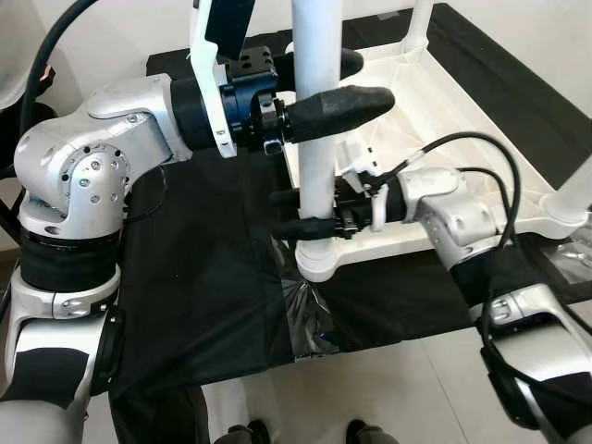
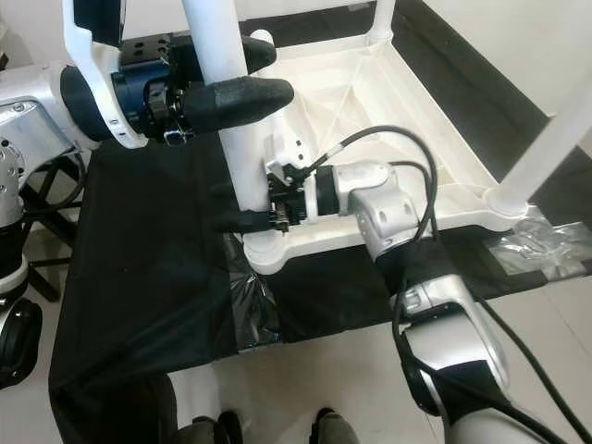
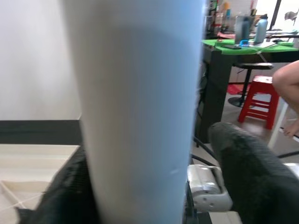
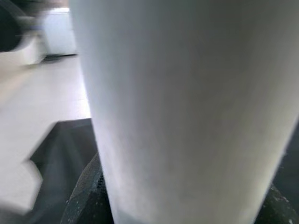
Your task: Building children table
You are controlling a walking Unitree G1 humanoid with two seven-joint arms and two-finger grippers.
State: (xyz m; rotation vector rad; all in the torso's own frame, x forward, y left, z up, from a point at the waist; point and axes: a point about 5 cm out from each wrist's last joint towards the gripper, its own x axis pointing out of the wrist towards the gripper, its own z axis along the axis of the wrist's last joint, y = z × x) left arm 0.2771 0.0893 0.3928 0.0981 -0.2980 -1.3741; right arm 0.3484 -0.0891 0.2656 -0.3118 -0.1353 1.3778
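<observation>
A white plastic children's table (image 1: 444, 111) lies upside down on a black cloth. Its near-left leg (image 1: 314, 139) stands upright in the corner socket (image 1: 319, 264). High on this leg, my left gripper (image 1: 368, 81) is open around it, one black finger on each side. My right gripper (image 1: 275, 211) is shut on the same leg low down, just above the socket. The leg (image 3: 135, 112) is close up in the left wrist view with a black finger (image 3: 252, 172) beside it, and the leg (image 4: 187, 107) also shows in the right wrist view.
Two more legs (image 2: 546, 148) (image 2: 384, 18) stand in other corners. The black cloth (image 1: 203, 277) has clear plastic film (image 1: 310, 319) near its front edge, with pale floor tiles below. A green table (image 3: 247, 46), red stool (image 3: 259, 95) and a person's knee (image 3: 287, 77) lie beyond.
</observation>
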